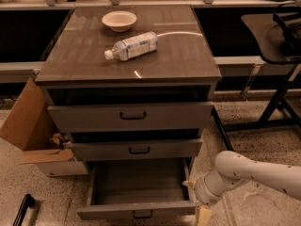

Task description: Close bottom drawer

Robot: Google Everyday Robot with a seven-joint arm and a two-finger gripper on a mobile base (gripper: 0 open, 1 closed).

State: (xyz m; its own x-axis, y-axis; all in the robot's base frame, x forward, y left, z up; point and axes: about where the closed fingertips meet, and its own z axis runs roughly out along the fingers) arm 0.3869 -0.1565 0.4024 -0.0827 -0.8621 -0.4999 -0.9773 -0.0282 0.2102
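The bottom drawer [136,210] of the grey-brown cabinet [129,55] is pulled far out. Its plain box is open to view and empty, and its slim front panel with a small black bar handle [142,214] sits near the lower edge of the view. My gripper [203,214] is at the end of the white arm [254,171], low at the right. It is just beside the right end of the drawer's front panel and partly cut off by the frame edge.
The top drawer [131,117] and the middle drawer [136,149] each stand slightly out. A plastic bottle [132,46] and a white bowl [119,20] lie on the cabinet top. An open cardboard box [33,126] stands at the left. A black table frame [277,102] stands at the right.
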